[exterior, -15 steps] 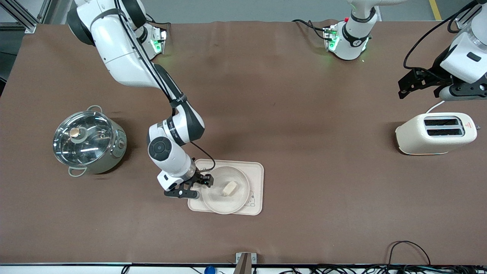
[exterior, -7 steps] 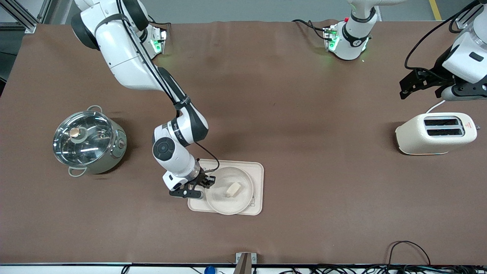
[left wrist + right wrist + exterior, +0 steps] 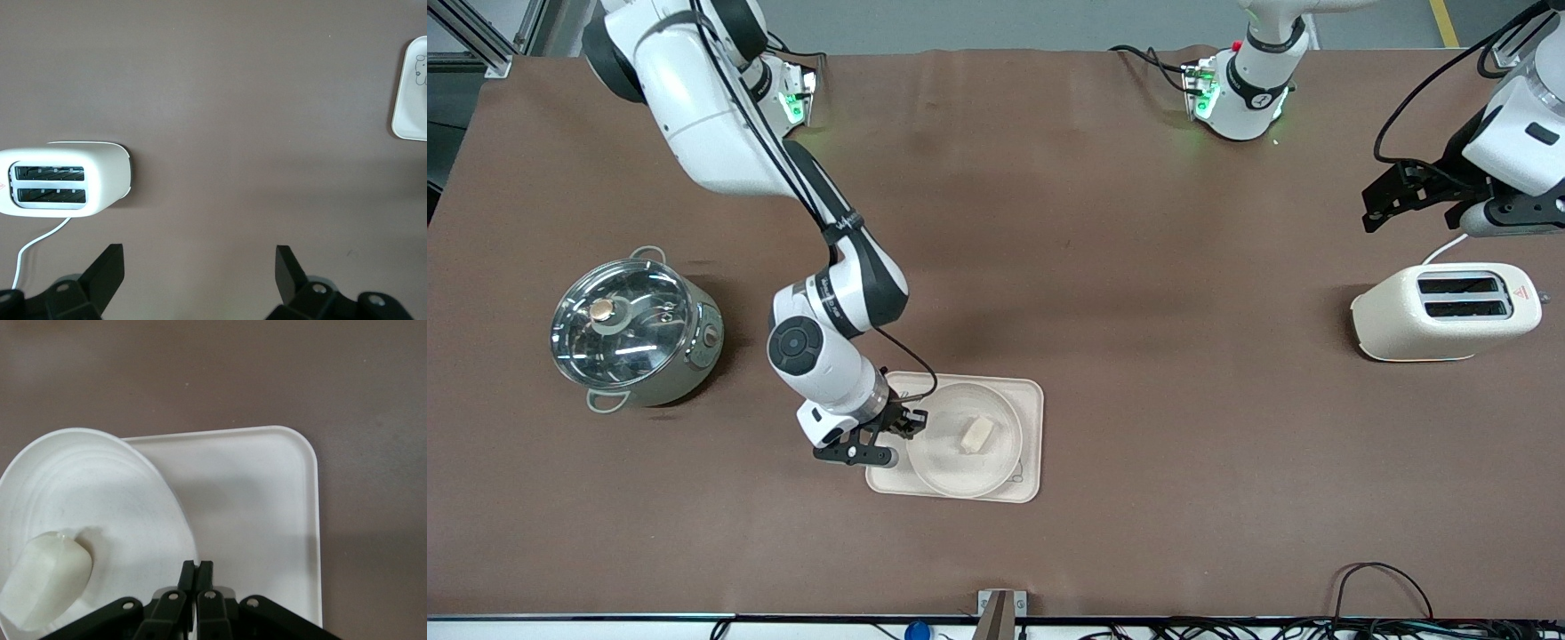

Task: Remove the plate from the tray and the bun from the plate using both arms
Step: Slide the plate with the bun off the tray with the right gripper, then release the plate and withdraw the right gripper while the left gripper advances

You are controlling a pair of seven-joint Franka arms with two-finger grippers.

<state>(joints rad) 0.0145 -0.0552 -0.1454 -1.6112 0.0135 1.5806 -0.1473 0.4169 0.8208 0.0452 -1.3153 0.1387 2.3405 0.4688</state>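
The round cream plate [image 3: 947, 458] lies over the rectangular cream tray [image 3: 1028, 427], with the small pale bun [image 3: 976, 433] on it. My right gripper [image 3: 911, 424] is shut on the plate's rim at the side toward the right arm's end of the table. In the right wrist view the shut fingertips [image 3: 196, 568] pinch the rim of the plate [image 3: 100, 500], the bun [image 3: 43, 587] lies on it, and the tray [image 3: 253, 500] is underneath. My left gripper [image 3: 1374, 203] is open and empty, in the air by the toaster [image 3: 1445, 311]; its wrist view shows the spread gripper [image 3: 200, 263].
A cream toaster [image 3: 63, 181] with a white cord stands at the left arm's end of the table. A steel pot with a glass lid [image 3: 633, 327] stands at the right arm's end. A corner of the tray [image 3: 412, 93] shows in the left wrist view.
My right gripper has shifted the plate with the bun a little toward the left arm's end of the table, over the tray. The left arm has barely moved.
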